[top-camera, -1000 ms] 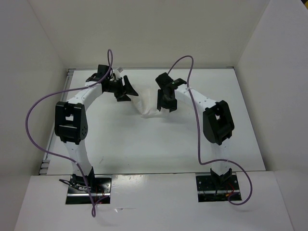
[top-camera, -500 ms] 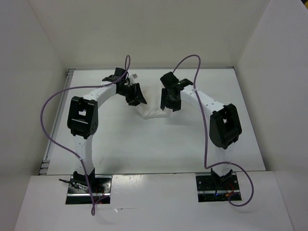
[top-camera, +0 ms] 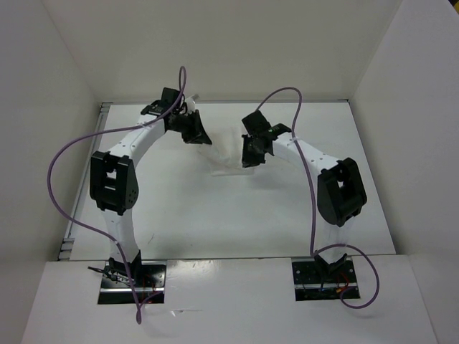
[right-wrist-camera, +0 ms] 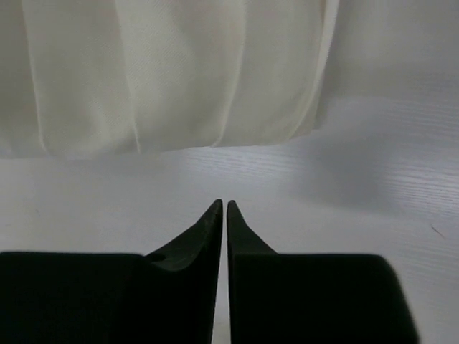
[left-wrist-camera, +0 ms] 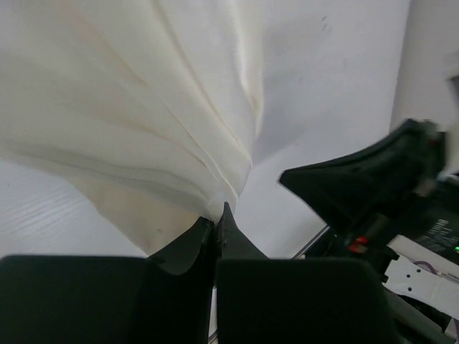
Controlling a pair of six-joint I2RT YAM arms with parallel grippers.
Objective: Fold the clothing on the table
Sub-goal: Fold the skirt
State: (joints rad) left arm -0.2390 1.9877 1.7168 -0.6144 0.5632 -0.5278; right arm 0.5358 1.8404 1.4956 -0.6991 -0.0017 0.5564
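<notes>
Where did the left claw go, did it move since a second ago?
Yes. The left gripper shifted right, farther from the table's far-left corner and toward the right gripper.

no writing, brand, number or sign can be read in any view; the clothing (left-wrist-camera: 143,107) and the table (top-camera: 215,215) look plain; a white strip (left-wrist-camera: 410,276) is too blurred to show print

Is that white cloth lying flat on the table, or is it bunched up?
Bunched up. The clothing runs in pleats down to the left hand, which pinches it; the right wrist view shows vertical folds too.
</notes>
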